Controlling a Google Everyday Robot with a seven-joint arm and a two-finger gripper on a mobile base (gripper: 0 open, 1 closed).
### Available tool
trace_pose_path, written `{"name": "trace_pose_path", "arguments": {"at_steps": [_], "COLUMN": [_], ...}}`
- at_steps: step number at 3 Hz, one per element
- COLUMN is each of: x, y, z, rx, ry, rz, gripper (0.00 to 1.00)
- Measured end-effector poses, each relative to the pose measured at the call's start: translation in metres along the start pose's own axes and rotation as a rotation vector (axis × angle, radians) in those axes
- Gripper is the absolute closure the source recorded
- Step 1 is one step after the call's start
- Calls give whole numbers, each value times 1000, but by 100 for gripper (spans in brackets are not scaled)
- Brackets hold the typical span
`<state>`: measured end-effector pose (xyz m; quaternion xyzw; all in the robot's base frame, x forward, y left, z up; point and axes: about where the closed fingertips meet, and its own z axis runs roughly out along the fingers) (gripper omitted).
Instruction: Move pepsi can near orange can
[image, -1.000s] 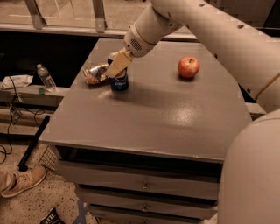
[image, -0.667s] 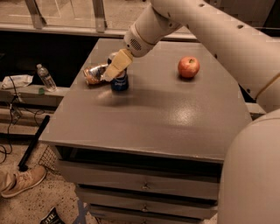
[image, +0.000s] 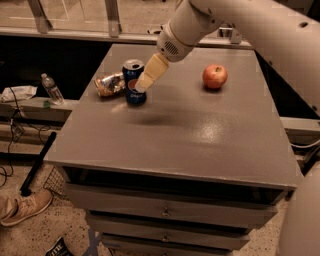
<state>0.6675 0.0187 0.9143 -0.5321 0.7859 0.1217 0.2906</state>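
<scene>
The pepsi can, dark blue with a silver top, stands upright at the back left of the grey table. The orange can, dented and shiny, lies right beside it on its left, almost touching. My gripper hangs just to the right of the pepsi can's upper part. Its cream fingers are open, and the can is not held. The can's top is in full view.
A red apple sits at the back right of the table. Drawers run under the table's front edge. On a ledge left of the table is a plastic bottle, and on the left floor are cables and a shoe.
My gripper has come off the pepsi can and moved up and right, uncovering its top. The can stays upright next to the orange can.
</scene>
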Motion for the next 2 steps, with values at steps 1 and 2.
{"name": "trace_pose_path", "arguments": {"at_steps": [1,2], "x": [35,76], "y": [-12,-25], "z": [-46,-81], "rx": [87,143], "ry": [-9,-68], "rz": [35,101], "gripper": [0,0]}}
